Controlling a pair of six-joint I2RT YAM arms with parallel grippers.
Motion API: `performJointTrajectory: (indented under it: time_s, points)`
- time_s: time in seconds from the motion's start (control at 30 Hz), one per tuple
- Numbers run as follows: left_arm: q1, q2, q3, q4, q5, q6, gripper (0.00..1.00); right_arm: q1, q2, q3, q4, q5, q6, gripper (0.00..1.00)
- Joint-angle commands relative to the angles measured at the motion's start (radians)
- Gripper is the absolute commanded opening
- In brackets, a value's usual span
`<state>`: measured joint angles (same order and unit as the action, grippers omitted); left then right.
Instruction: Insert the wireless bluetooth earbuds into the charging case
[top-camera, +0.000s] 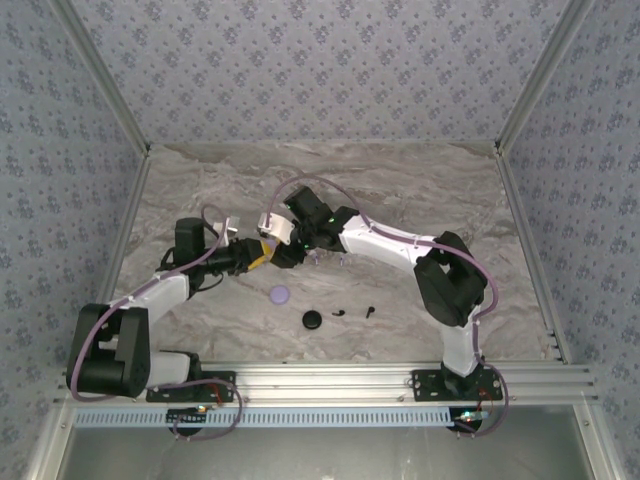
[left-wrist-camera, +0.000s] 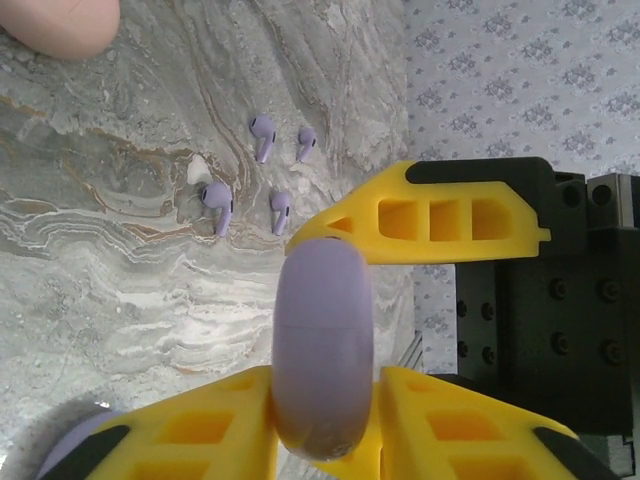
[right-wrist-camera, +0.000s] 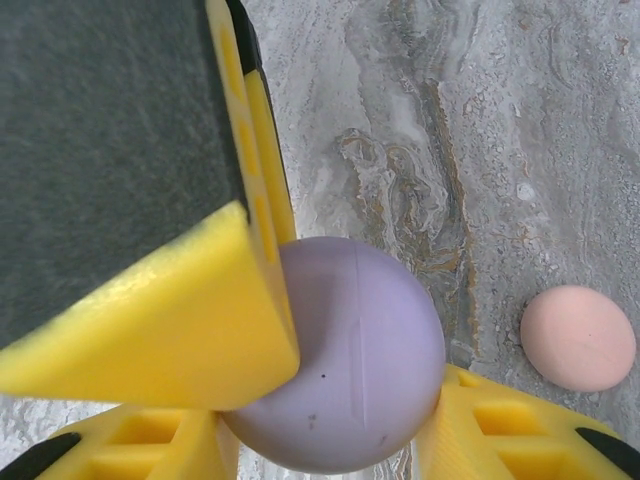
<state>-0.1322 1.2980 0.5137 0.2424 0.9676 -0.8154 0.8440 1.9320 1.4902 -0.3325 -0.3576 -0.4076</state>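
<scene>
A lilac round charging case (left-wrist-camera: 322, 340) hangs above the table, held between both grippers. My left gripper (left-wrist-camera: 325, 405) is shut on it edge-on, one yellow finger on each flat side. My right gripper (right-wrist-camera: 330, 445) grips the same case (right-wrist-camera: 350, 350) across its rim, and one of its fingers (left-wrist-camera: 430, 215) shows above the case in the left wrist view. The two grippers meet over the table's middle (top-camera: 275, 250). Several lilac earbuds (left-wrist-camera: 262, 135) lie loose on the marble beyond the case. Two black earbuds (top-camera: 340, 312) lie nearer the front.
A pink egg (right-wrist-camera: 578, 338) rests on the marble to the right of the held case. Another lilac case (top-camera: 279, 294) and a black case (top-camera: 313, 320) sit near the front edge. Patterned walls enclose the table (top-camera: 400, 180).
</scene>
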Motion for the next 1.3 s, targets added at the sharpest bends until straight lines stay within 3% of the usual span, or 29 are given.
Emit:
performJointTrajectory:
  time_s: [0.0, 0.17, 0.27, 0.4, 0.63, 0.83, 1.27]
  points:
    - [-0.019, -0.02, 0.04, 0.047, 0.047, 0.017, 0.23, 0.009, -0.016, 0.016, -0.016, -0.032, 0.005, 0.47]
    - [-0.028, -0.068, 0.037, 0.056, 0.02, 0.039, 0.2, 0.002, -0.039, 0.021, -0.034, -0.039, 0.015, 0.57]
    - [-0.044, -0.112, 0.03, 0.074, -0.023, 0.054, 0.18, -0.012, -0.087, 0.009, -0.019, -0.062, 0.053, 0.68]
    - [-0.079, -0.188, 0.009, 0.144, -0.121, 0.08, 0.12, -0.036, -0.199, -0.047, 0.01, -0.081, 0.093, 0.8]
    - [-0.166, -0.336, -0.052, 0.349, -0.301, 0.159, 0.08, -0.131, -0.447, -0.202, 0.07, -0.164, 0.196, 0.91]
    - [-0.227, -0.394, -0.036, 0.42, -0.383, 0.233, 0.03, -0.226, -0.555, -0.229, 0.164, -0.343, 0.383, 0.86]
    - [-0.348, -0.348, 0.117, 0.408, -0.333, 0.381, 0.0, -0.21, -0.538, -0.176, 0.234, -0.307, 0.414, 0.8]
